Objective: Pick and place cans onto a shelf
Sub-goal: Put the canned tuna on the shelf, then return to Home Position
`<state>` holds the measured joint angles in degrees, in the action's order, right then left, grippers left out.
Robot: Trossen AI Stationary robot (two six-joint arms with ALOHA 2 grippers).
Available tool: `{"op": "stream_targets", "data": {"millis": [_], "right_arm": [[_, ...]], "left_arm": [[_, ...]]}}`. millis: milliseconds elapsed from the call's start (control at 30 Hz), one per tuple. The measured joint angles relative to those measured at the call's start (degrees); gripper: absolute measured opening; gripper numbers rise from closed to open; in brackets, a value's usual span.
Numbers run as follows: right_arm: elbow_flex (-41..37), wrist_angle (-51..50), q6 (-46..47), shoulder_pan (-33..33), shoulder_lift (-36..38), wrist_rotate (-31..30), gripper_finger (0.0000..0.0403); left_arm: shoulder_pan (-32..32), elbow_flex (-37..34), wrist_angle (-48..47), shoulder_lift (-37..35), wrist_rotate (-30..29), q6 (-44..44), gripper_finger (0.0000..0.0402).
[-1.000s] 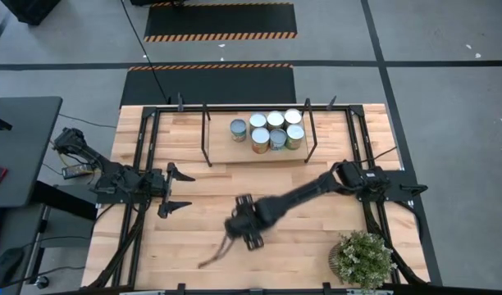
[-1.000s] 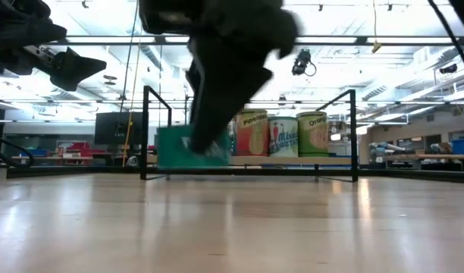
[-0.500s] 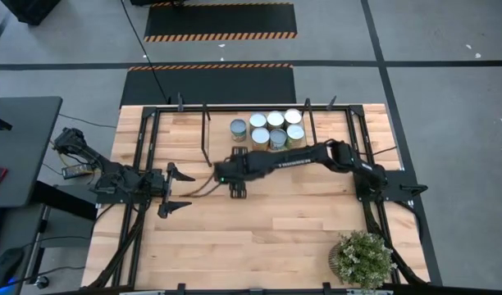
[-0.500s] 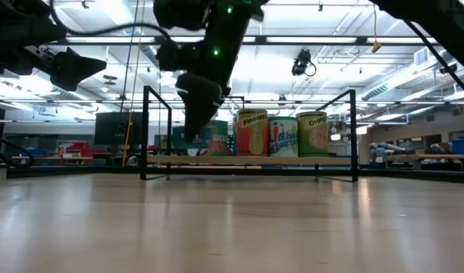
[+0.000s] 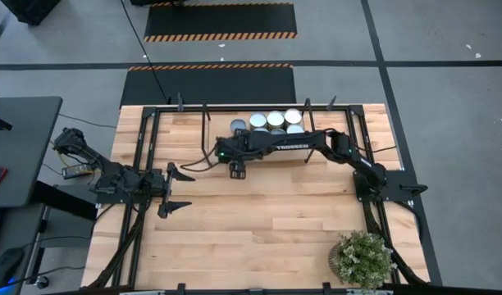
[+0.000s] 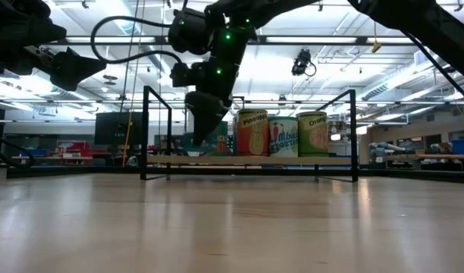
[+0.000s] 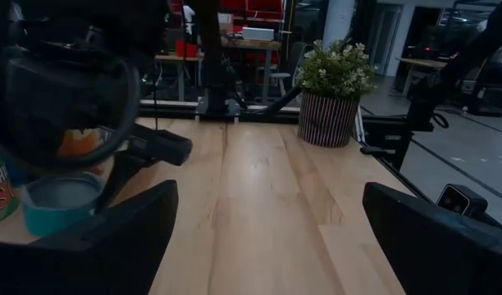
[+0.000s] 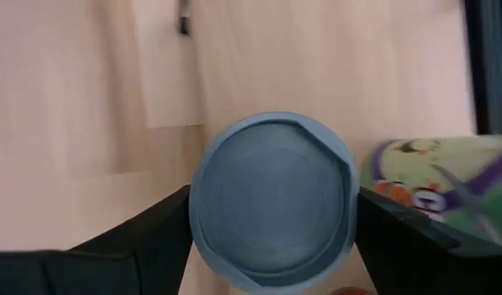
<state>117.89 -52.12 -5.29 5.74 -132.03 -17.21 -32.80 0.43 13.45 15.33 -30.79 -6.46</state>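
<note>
over shelf (image 5: 222,156) now, perhaps: right end effector (image 5: 235,161)

The table (image 5: 259,221) is light wood with pale brown stripes. The arms are black, and the right gripper (image 8: 271,215) holds a can (image 8: 272,201) with a pale-blue round top. Near the middle right of that picture another can (image 8: 427,182) has a yellow-green, orange and purple label. In the low view, three cans (image 6: 283,134) have yellow, orange, red and green labels. Small green lights glow on the right arm (image 6: 224,36). At the lower right of the high view sits a green plant (image 5: 363,256); its pot (image 7: 328,120) has dark and light stripes. At the top, the floor mats (image 5: 220,21) are black with orange-and-black striped edges. The floor is grey.
</note>
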Motion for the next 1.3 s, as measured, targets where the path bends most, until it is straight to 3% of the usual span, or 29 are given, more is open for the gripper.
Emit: {"op": "stream_targets", "data": {"millis": [433, 933, 1100, 1300], "right_arm": [[0.0, -0.5, -1.1, 1.0, 0.0, -6.4, 0.0373], [0.1, -0.8, 1.9, -0.5, 0.0, -13.5, 0.0373], [4.8, -3.4, 2.0, -2.2, 0.0, -13.2, 0.0373], [11.7, -13.8, 7.4, -3.8, 0.6, -13.5, 0.0373]], "left_arm": [[0.0, 0.0, 0.0, 0.0, 0.0, 0.0, 0.0393], [0.0, 0.0, 0.0, 0.0, 0.0, 0.0, 0.0393], [0.0, 0.0, 0.0, 0.0, 0.0, 0.0, 0.0393], [0.0, 0.0, 0.0, 0.0, 0.0, 0.0, 0.0393]]}}
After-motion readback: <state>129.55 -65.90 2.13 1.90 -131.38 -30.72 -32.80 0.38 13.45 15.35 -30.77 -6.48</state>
